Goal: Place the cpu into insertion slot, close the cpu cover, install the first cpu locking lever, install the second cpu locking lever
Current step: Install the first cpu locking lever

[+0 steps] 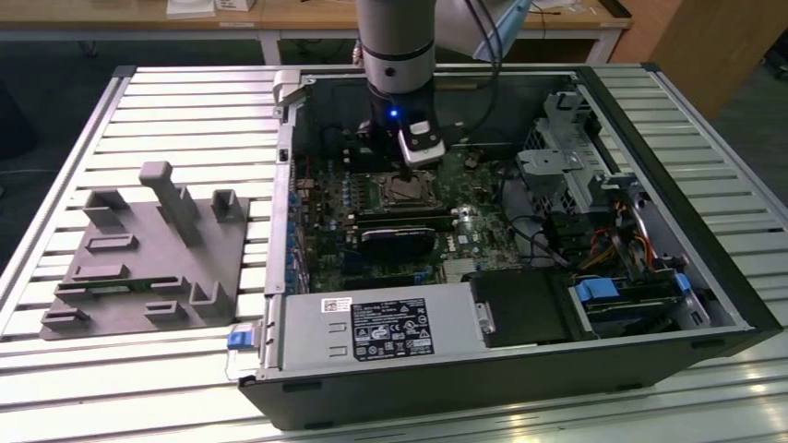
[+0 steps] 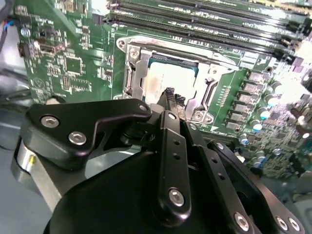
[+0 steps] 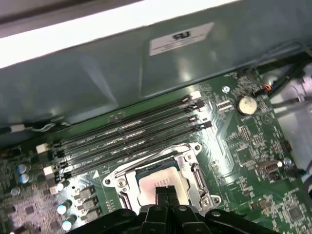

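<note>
CPU (image 2: pixel 168 80) seated in slot (image 3: pixel 202 187), cover (image 2: pixel 139 66) lowered over it — levers judged the step in hand; gripper (image 2: pixel 171 95) held just above the chip, fingers closed on nothing — a careful hook of the lever is called for.

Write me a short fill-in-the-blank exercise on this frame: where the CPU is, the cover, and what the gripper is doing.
1. The cpu lies in the insertion ____ on the green circuit board.
2. The cpu cover frames the chip, whose pale face shows through its cut-out ____.
3. The fingertips of the gripper are pressed ____ just above the chip.
4. In the first wrist view, four long memory slots run ____ the socket.

Missing words: slot; centre; together; beside
</note>
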